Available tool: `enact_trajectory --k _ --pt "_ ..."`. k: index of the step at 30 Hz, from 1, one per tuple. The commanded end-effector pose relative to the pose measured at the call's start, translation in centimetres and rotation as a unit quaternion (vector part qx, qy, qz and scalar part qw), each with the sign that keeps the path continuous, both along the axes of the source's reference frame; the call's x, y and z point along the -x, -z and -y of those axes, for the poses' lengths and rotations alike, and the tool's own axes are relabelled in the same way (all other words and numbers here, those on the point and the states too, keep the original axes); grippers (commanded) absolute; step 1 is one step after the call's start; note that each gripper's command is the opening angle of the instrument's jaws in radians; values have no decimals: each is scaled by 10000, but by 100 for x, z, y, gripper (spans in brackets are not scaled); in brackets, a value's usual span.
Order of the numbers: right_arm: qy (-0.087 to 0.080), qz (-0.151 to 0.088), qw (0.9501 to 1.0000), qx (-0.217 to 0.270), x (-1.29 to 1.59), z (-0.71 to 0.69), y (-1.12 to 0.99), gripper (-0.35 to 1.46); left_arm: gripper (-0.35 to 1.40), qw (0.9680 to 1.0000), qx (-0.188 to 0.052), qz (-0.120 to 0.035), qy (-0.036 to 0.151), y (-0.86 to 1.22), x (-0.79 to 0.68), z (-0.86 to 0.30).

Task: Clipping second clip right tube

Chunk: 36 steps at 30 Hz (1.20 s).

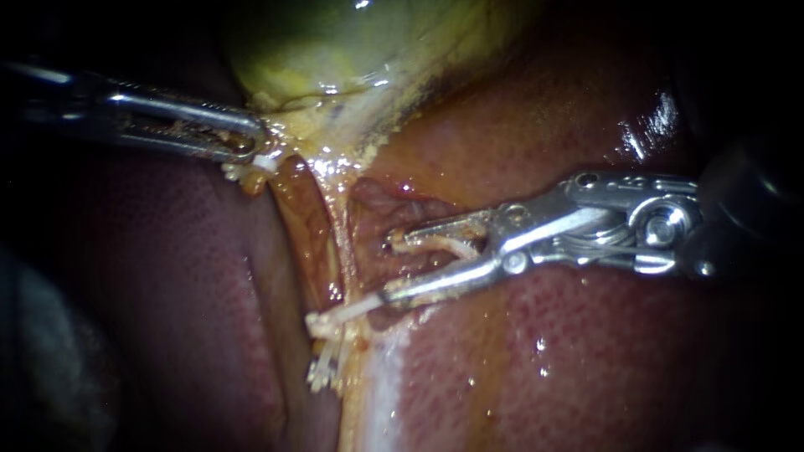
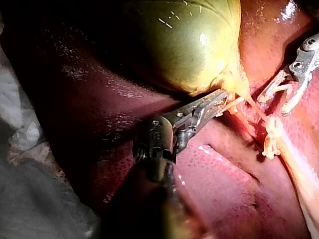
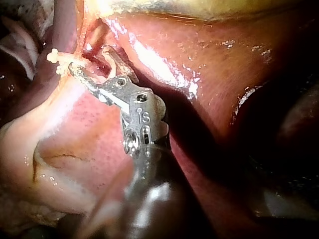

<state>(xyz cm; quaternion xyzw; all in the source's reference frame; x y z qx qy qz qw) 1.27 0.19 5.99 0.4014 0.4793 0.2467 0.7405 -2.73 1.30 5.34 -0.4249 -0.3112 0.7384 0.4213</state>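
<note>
The yellow-green gallbladder (image 1: 335, 42) lies over the dark red liver (image 1: 544, 351). My left instrument (image 1: 247, 146) is shut on pale tissue at the gallbladder's neck, as the left wrist view also shows (image 2: 222, 99). A thin pale tube (image 1: 339, 243) runs down from the neck. White clips (image 1: 322, 325) sit on its lower part. My right instrument (image 1: 392, 268) comes in from the right, its jaws standing apart with an open white clip (image 1: 440, 245) seated between them, tips just right of the tube. The right wrist view shows the same jaws (image 3: 92, 62) at the tube.
Glistening liver lobes surround the tube on both sides, with a pale ridge (image 1: 385, 393) below the jaws. White cloth (image 2: 25, 134) lies beyond the liver beside my left instrument's shaft.
</note>
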Motion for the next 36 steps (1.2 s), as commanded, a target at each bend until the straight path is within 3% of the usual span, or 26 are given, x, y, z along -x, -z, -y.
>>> enact_trajectory --k 1,13,21,36 --pt "-11 -2 10000 -22 -3 1 -2 50 -35 10000 0 -1 0 0 0 0" --pt "-130 -45 9996 -236 -38 15 -25 50 -35 10000 1 -1 0 0 0 0" --pt "-283 -211 9977 -579 -56 30 -40 50 -35 10000 2 -2 1 -1 0 0" --pt "-446 -490 9941 -864 -74 35 -38 50 -35 10000 2 -4 4 -1 1 0"
